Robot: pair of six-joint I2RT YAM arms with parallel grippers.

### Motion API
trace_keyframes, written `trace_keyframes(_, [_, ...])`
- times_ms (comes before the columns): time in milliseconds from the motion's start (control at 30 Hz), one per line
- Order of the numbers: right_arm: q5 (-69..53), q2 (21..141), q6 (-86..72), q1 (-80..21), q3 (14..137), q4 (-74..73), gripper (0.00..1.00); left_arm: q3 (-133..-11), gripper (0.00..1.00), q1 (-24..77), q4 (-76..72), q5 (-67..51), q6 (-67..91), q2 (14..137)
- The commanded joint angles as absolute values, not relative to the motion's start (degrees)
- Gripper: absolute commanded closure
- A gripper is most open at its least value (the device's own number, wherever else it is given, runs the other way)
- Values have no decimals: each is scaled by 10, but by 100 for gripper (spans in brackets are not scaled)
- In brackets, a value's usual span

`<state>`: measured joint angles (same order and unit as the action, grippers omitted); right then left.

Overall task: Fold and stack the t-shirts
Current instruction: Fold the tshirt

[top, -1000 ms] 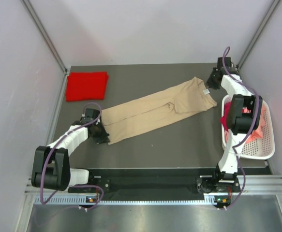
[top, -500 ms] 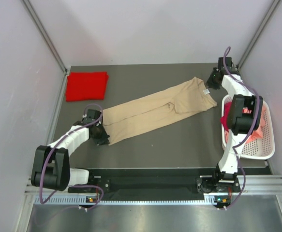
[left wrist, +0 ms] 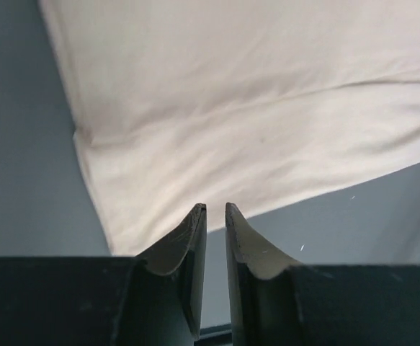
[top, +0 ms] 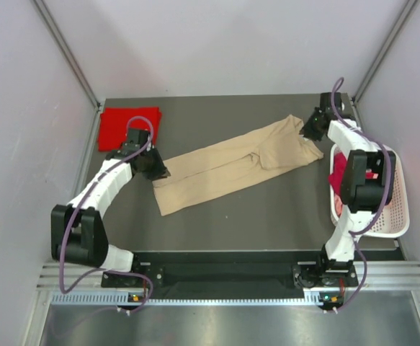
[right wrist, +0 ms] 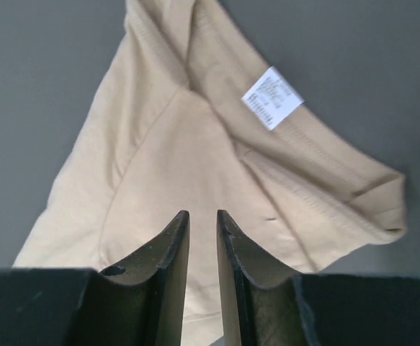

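1. Two grippers, one at each end of the tan t-shirt, which lies flat on the table (top: 267, 213) as a long strip running from near left to far right.
2. Left gripper (top: 155, 168) sits at the strip's left end, on its far corner. In the wrist view its fingertips (left wrist: 195, 216) are a crack apart with nothing between them, so it is released, and the cloth spreads out just beyond them.
3. Right gripper (top: 312, 130) hangs over the right end. Its fingers (right wrist: 177, 227) are likewise narrowly parted and pinch no cloth that I can see, with the white label (right wrist: 271, 97) ahead and to one side.
4. Red shirt (top: 116, 130) lies folded at the far left corner, just behind the left arm.
5. Basket (top: 395, 216) stands at the right edge with red and pink cloth inside.
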<state>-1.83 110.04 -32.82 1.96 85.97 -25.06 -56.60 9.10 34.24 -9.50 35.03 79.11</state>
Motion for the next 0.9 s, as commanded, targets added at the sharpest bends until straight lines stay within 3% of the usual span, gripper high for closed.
trace_keyframes(0, [-31,1088,-372,-16,863,-222,78,-641,78,92,314,-103,305,851])
trace_keyframes(133, [-27,1127,-381,-30,874,-232,82,-769,78,91,337,-51,274,978])
trace_keyframes(300, [-4,1155,-371,-35,864,-223,87,-841,78,83,382,-22,272,1070])
trace_keyframes(867, [4,1258,-321,-37,905,-228,90,-628,78,63,348,44,301,1020])
